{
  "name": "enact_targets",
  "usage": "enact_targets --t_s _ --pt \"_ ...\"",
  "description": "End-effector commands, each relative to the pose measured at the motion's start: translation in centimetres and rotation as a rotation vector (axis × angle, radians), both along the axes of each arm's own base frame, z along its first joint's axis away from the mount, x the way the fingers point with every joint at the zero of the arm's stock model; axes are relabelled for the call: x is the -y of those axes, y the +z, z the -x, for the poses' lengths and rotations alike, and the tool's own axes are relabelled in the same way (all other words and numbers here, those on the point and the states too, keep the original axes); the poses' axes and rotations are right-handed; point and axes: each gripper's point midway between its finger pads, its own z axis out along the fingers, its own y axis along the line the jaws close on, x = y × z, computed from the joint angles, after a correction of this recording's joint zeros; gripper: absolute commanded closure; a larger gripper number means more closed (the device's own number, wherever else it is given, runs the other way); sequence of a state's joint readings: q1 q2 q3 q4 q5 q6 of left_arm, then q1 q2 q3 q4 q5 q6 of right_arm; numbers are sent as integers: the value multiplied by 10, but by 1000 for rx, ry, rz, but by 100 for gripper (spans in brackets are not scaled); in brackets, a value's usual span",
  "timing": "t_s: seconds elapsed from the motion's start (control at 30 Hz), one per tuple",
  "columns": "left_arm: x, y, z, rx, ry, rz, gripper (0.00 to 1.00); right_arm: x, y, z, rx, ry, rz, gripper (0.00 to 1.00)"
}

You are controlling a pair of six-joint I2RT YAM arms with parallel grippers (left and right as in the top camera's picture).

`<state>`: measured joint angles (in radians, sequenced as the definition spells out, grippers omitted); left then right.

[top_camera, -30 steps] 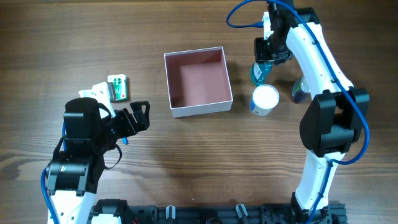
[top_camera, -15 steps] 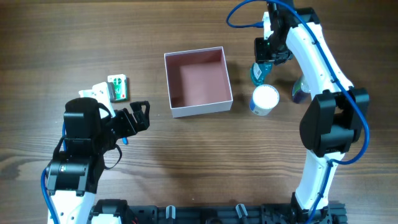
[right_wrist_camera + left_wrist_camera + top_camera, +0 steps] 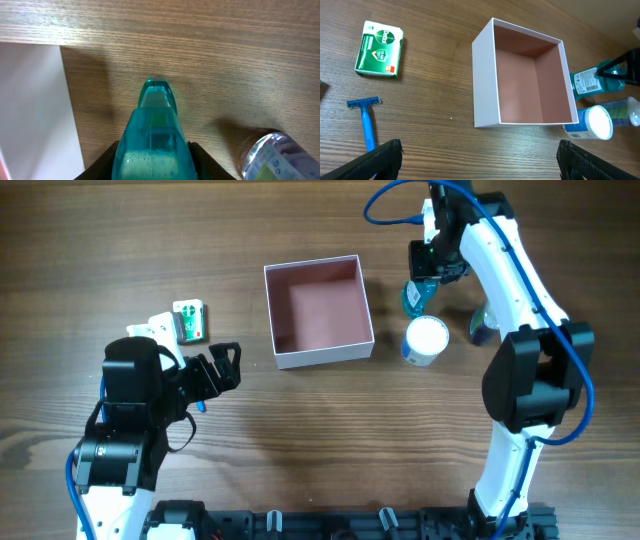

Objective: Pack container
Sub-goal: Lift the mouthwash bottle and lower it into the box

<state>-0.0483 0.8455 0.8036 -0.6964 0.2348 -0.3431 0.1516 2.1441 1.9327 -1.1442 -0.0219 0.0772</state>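
The container (image 3: 318, 311) is a square shallow box with white walls and a dusty-pink inside, at the table's middle; it also shows in the left wrist view (image 3: 485, 75), with nothing inside. My right gripper (image 3: 430, 268) is shut on a teal bottle (image 3: 413, 298), just right of the container. In the right wrist view the teal bottle (image 3: 155, 135) fills the space between the fingers (image 3: 155, 162). My left gripper (image 3: 222, 367) is open and holds nothing, high over the wood left of the container; its fingertips frame the bottom of the left wrist view (image 3: 480, 160).
A white-capped bottle (image 3: 426, 340) stands right of the container, and a clear bottle (image 3: 481, 328) lies beyond it. Two green-and-white small boxes (image 3: 189, 321) lie at the left. A blue razor (image 3: 367, 122) lies near my left gripper.
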Motion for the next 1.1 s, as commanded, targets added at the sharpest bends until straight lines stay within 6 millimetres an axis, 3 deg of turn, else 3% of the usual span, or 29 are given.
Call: enact_targets --t_s 0.0,0.2,0.33,0.43,0.6,0.83,1.07 --pt "5 9 -1 20 -19 15 0 -4 61 -1 142 5 -24 96" --pt "5 9 -1 19 -19 15 0 -3 114 7 261 4 -44 96" --pt "5 9 -1 20 -19 15 0 -14 147 15 345 23 -65 96" --pt "5 9 -1 20 -19 15 0 -36 171 22 412 55 -95 96" --pt "5 9 -1 19 -19 15 0 -90 200 38 494 100 -162 96" --pt "5 9 -1 19 -19 15 0 -149 193 52 500 -5 -204 96" --pt "5 9 -1 19 -19 15 0 -165 137 39 397 -21 -146 96"
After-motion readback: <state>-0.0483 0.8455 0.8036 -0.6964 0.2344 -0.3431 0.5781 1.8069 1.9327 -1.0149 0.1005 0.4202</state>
